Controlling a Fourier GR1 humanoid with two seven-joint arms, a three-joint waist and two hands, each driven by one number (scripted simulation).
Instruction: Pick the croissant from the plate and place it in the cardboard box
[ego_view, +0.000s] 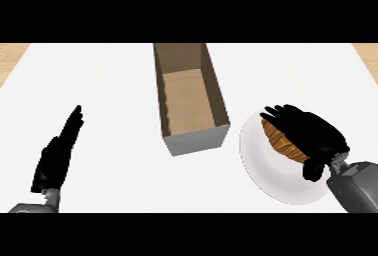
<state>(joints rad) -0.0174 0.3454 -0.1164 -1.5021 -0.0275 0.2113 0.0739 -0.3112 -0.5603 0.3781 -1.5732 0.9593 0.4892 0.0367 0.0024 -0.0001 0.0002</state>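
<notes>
White counter (103, 90); ridged golden croissant (283, 142) under curled right robot hand (314, 132).

The croissant (284, 142) is golden brown with darker ridged stripes, and the plate (269, 172) under it is plain white. The cardboard box (190, 95) is tan-brown inside — its outer front wall reads grey. Both hands are black — left hand (55, 157), right hand (310, 132) — on grey forearms. The counter (111, 75) is white, with light wood at its far corners.
</notes>
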